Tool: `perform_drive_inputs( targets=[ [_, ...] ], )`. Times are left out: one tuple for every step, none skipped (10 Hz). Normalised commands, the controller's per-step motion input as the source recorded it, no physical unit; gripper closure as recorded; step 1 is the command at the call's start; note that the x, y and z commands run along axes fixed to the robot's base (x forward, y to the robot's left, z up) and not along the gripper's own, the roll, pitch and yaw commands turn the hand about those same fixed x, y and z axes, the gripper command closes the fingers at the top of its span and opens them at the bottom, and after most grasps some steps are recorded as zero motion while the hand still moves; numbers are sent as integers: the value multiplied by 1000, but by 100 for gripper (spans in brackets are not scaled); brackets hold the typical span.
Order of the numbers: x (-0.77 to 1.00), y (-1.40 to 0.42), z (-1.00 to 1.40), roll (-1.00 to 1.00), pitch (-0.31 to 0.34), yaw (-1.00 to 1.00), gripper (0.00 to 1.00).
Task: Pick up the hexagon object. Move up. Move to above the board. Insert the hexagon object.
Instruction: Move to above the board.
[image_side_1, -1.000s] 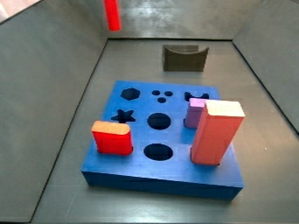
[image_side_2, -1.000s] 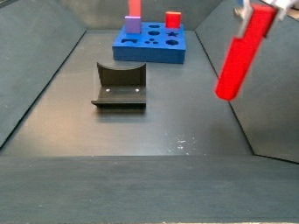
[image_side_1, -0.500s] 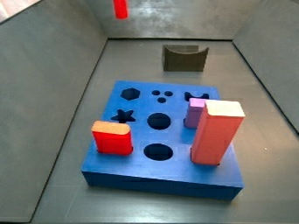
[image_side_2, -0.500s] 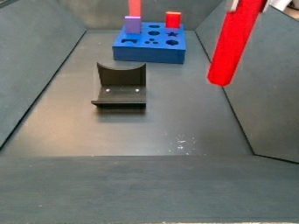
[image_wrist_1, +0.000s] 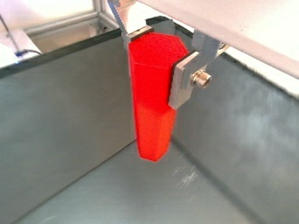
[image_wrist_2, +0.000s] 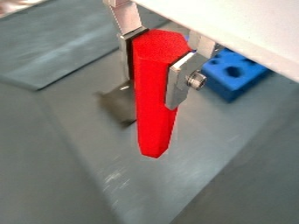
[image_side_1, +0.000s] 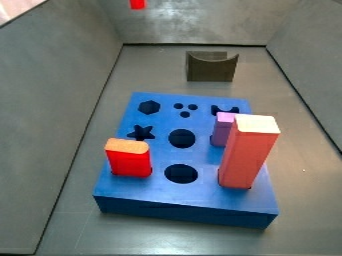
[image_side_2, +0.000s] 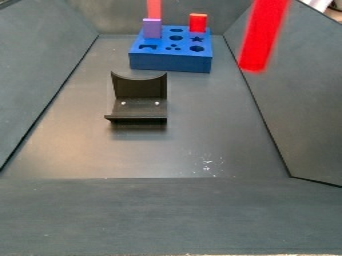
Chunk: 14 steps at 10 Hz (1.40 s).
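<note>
Hexagon object (image_wrist_1: 152, 96) hangs upright in the air, high over the floor, pinched near its top between the gripper (image_wrist_1: 158, 54) fingers; both wrist views show the silver plates pressed on opposite flats, the rest of the rod dangling free below. Same rod in a side view (image_side_2: 263, 32), lifted clear of everything, only its lower stretch in frame; another side view catches just the tip (image_side_1: 136, 4) at the top edge. Gripper body itself out of frame in both side views.

Board (image_side_1: 189, 185) sits well apart from the rod, flat on the floor, with the hexagon hole (image_side_1: 147, 105) open and empty near its back corner. Short red-orange block (image_side_1: 128, 157), tall salmon pillar (image_side_1: 247, 150) and purple piece (image_side_1: 222, 129) already stand in other holes, so the path down to the hexagon hole looks free from above. Fixture (image_side_2: 138, 98) stands off to the side.

Judging by height, the lift looks done or nearly; travel over to the board comes next. Holding the rod vertical keeps it ready to drop straight in, though its flats will need to match the hole.
</note>
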Motion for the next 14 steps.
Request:
perform_drive_inputs(
  targets=[
    [248,-1000,177,-176,403,-329,100],
    [254,-1000,173,-179,292,-182,100],
    [258,-1000,172,-136,211,-91,100],
    [261,-1000,177,-70,152,-37,100],
    [265,-1000,177,-39,125,-13,100],
    [269,-1000,177,-27,114,-1,100],
    [282,-1000,180,-19,115,0,100],
    [288,-1000,180,-10,117,5,100],
    [299,-1000,185,-20,124,8,100],
    [305,-1000,187,-13,118,7,100],
    [317,-1000,189,5,114,8,100],
    [328,-1000,191,-3,116,8,100],
    [350,-1000,203,2,130,8,100],
    [371,-1000,204,13,125,10,100]
  ],
)
